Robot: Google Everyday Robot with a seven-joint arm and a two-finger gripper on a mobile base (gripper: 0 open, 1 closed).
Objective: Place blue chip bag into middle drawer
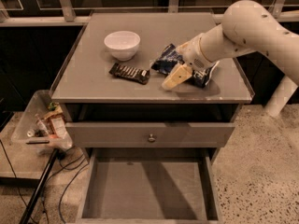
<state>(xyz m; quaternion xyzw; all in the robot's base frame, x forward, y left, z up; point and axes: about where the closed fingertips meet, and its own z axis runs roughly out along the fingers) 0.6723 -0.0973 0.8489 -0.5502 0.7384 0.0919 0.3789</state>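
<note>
The blue chip bag (167,61) lies crumpled on the right half of the cabinet top, partly covered by my arm. My gripper (174,78) is down at the bag's front edge, touching the cabinet top, with the white arm reaching in from the right. It does not hold the bag yet. The middle drawer (149,192) is pulled out at the bottom of the view, and its flat grey floor is bare.
A white bowl (122,44) stands at the back left of the top. A black-brown candy-bar wrapper (129,73) lies in front of it. A closed drawer front with a round knob (151,137) sits above the open drawer. A clear bin of rubbish (42,123) stands on the floor at left.
</note>
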